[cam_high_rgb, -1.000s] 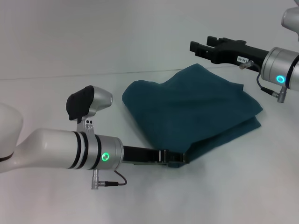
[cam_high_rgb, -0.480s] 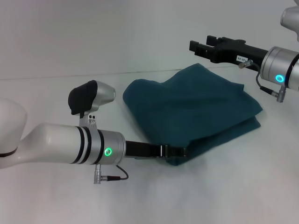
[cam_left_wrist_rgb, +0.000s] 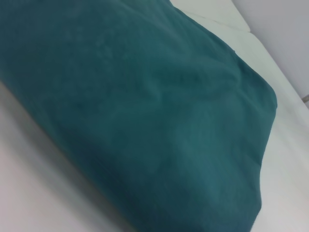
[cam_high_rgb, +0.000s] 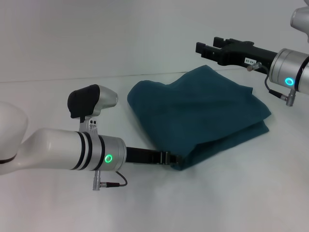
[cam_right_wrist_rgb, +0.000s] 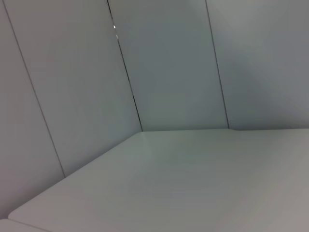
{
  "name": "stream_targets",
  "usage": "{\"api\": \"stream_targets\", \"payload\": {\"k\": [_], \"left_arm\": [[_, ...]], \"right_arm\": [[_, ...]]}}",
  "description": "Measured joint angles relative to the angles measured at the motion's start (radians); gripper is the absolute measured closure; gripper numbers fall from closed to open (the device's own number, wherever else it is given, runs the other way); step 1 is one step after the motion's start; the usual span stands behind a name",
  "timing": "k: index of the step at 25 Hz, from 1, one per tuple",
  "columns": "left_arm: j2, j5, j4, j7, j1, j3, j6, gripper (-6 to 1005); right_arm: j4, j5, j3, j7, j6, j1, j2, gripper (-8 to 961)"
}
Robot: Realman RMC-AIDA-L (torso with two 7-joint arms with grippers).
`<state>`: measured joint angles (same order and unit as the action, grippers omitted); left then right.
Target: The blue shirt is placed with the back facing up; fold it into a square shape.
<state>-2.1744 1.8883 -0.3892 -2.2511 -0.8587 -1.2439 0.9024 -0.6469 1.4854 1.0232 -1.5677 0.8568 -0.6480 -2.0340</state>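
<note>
The blue shirt (cam_high_rgb: 198, 113) lies folded into a thick, roughly square bundle in the middle of the white table (cam_high_rgb: 231, 193). My left gripper (cam_high_rgb: 176, 158) reaches in low from the left, and its tip touches the bundle's near corner at table level. In the left wrist view the blue shirt (cam_left_wrist_rgb: 145, 111) fills most of the picture, with plain cloth facing up. My right gripper (cam_high_rgb: 205, 48) hangs open in the air above and behind the shirt's far edge, holding nothing. The right wrist view shows only table and wall.
Bare white table surface (cam_high_rgb: 63, 96) surrounds the shirt on all sides. Grey wall panels (cam_right_wrist_rgb: 169, 63) stand behind the table's far edge (cam_right_wrist_rgb: 183, 129). My left arm's body (cam_high_rgb: 63, 150) lies over the near left part of the table.
My left gripper has drawn back to the left along the table, from under the shirt's near edge to its corner. The near corner shifted slightly left. The right arm stayed still.
</note>
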Motion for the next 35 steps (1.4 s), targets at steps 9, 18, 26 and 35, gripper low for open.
{"api": "stream_targets", "payload": {"k": [9, 18, 26, 35], "left_arm": [[0.003, 0.000, 0.000, -0.002, -0.004, -0.003, -0.011, 834], [0.009, 0.016, -0.008, 0.001, 0.009, 0.001, -0.007, 996], [0.021, 0.033, -0.125, 0.001, 0.109, 0.010, 0.035, 996], [0.034, 0.125, -0.246, 0.027, 0.211, 0.143, 0.169, 996]], "right_arm": [[-0.001, 0.000, 0.000, 0.003, 0.001, -0.003, 0.000, 266], [0.003, -0.001, 0.000, 0.005, -0.006, -0.004, -0.002, 267], [0.008, -0.001, 0.000, 0.004, -0.007, -0.004, -0.009, 267], [0.009, -0.002, -0.003, 0.001, -0.007, -0.002, -0.017, 267]]}}
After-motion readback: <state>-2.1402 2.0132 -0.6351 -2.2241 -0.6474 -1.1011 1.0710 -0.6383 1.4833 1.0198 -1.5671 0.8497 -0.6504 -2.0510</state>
